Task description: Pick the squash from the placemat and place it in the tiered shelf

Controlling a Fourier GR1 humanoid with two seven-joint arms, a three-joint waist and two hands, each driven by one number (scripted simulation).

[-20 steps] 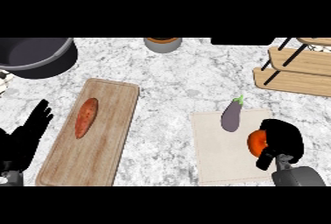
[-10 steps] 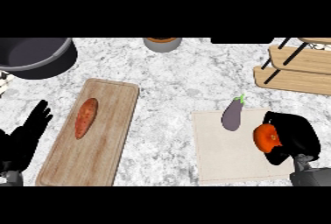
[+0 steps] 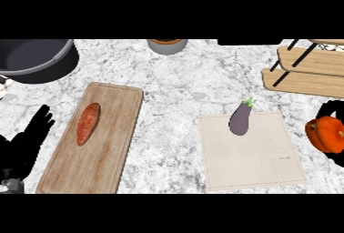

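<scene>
L hand is nearest, well left of the placemat. Its fingers are straight and spread, it rests and holds nothing.

The placemat's near half is bare. Just off its right edge, abt level w/ its middle, is the squash: orange, ribbed, roundish. The ribs run near-to-far, so there's no real long axis to line up.

R hand is curled round the squash, w/ black fingers showing on its far and near sides. The rest of the hand is cut off by the view's edge. Can't tell if the squash is clear of the counter.

On the placemat's far edge lies an eggplant, stem pointing away, apart from squash and hand.

Farthest is the tiered shelf, beyond the placemat's far right corner, boards running roughly left-right.

Key relation: the shelf lies ahead of the R hand and a bit inboard, while the L hand is way off on the other side. Judgement: the carry is a forward move w/ the R arm. It prob needs height to clear the lowest board's front edge, and the eggplant is not in the path.
</scene>
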